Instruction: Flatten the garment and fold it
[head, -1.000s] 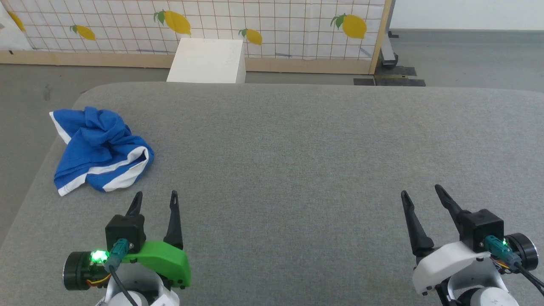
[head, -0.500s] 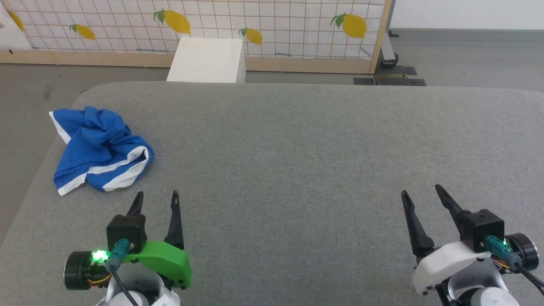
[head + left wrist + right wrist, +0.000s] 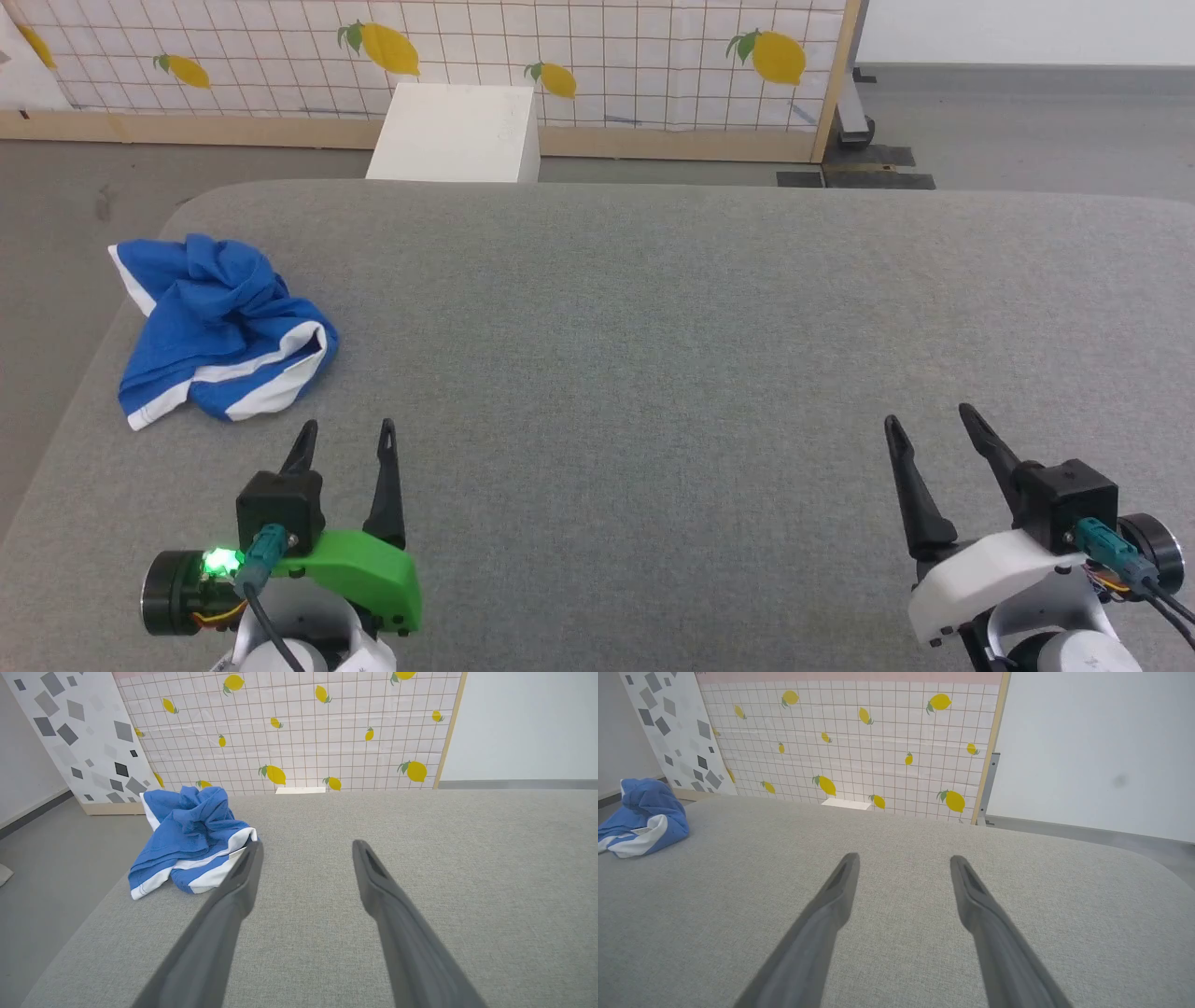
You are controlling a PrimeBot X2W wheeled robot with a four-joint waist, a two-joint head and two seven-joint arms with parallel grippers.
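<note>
The garment (image 3: 217, 327), bright blue fabric with white trim, lies crumpled in a heap near the far left edge of the grey padded table (image 3: 653, 308). It also appears in the left wrist view as the garment (image 3: 191, 835), just ahead and left of my fingers, and at the far left of the right wrist view as the garment (image 3: 642, 816). My left gripper (image 3: 345, 431) hovers open a short way in front of the heap, nothing between its fingers. My right gripper (image 3: 929, 416) is open over the table's near right, far from the cloth.
A white box (image 3: 456, 133) stands on the floor behind the table. A lemon-patterned grid screen (image 3: 560, 47) with a wooden frame runs along the back. The table's left edge (image 3: 84, 373) drops to grey floor right beside the garment.
Both grippers have stayed in place; the garment has not moved.
</note>
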